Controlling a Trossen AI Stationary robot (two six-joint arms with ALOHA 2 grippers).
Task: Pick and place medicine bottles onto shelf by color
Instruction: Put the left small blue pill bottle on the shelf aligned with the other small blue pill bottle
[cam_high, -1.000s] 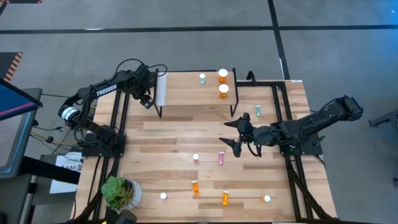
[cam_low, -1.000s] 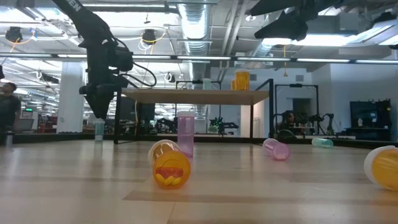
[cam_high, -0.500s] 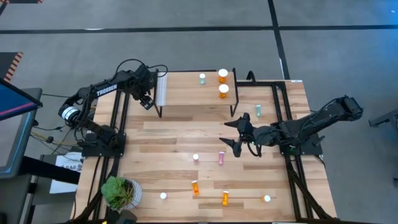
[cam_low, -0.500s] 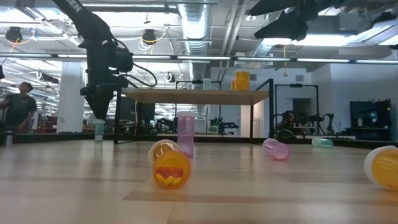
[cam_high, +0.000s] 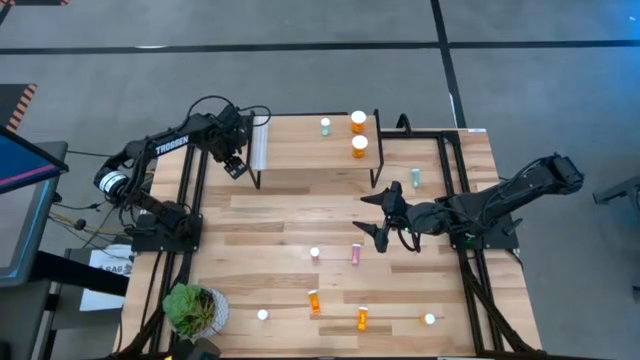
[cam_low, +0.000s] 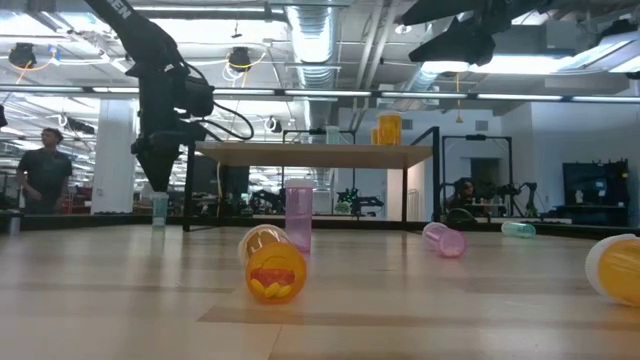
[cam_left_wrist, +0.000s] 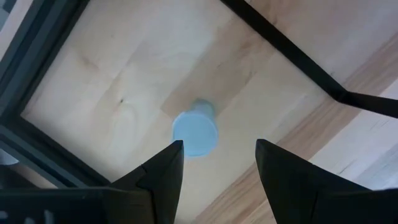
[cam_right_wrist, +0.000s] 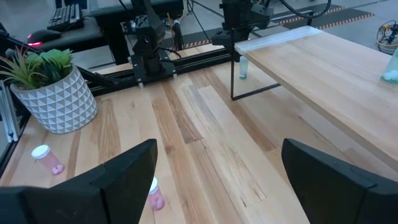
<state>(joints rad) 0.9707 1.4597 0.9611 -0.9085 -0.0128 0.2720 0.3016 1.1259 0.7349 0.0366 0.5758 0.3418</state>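
A pale green medicine bottle (cam_left_wrist: 194, 133) stands upright on the table by the shelf's left end, also seen in the low view (cam_low: 160, 208). My left gripper (cam_left_wrist: 219, 144) hangs open just above it (cam_high: 236, 166), pointing down, touching nothing. The shelf (cam_high: 315, 152) carries one pale green bottle (cam_high: 325, 127) and two orange bottles (cam_high: 358, 122), all upright. My right gripper (cam_high: 378, 212) hovers open over the table's middle right, with nothing between its fingers (cam_right_wrist: 217, 149).
Loose bottles are scattered over the table: a green one lying down (cam_high: 415, 178), two pink ones (cam_high: 355, 254), two orange ones (cam_high: 314, 300) and others near the front edge (cam_high: 430, 320). A potted plant (cam_high: 195, 310) stands at the near left corner. A person (cam_low: 42, 165) stands in the room behind.
My left gripper has rolled a little about its downward-pointing line while staying over the pale green bottle. Its fingers keep the same gap. No bottle has moved.
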